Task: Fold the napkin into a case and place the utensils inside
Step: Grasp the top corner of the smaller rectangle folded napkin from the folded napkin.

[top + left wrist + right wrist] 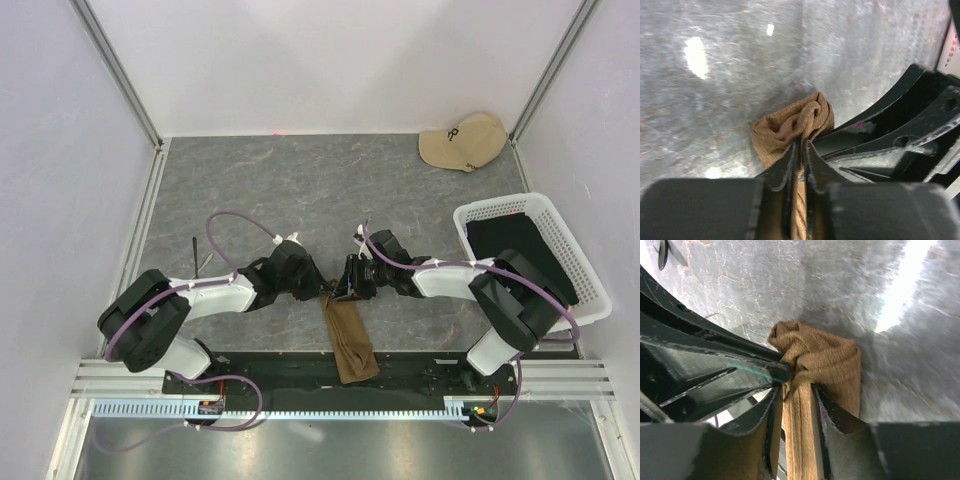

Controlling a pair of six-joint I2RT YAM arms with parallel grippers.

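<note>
Top external view, and both arms sit tucked in tight at centre frame; the left gripper (320,288) and the right gripper (346,288) are nose to nose over the upper end of the napkin (350,345); that olive-brown cloth is a narrow folded strip running from the jaws down toward the bottom of the frame, its lower end lying over the black strip (280,370) at the near edge of the grey worktop (300,190).

Left wrist view: the left jaws are narrow, pinching a ribbed fold of the napkin between the fingers (788,167); a bunched knob of cloth pokes out past the tips, with the other arm's black gripper just beside it at the right of the frame.

Right wrist view: jaws parted astride a flat band of the napkin; crumpled cloth sits beyond the tips, and the left gripper's black tip touches it from the left of the frame.

One slim dark utensil (197,255) lies at centre left of the top view, well apart from the napkin; a beige cap (462,140) sits upper right; a white mesh basket (590,290) at the right edge holds black fabric (515,245).
</note>
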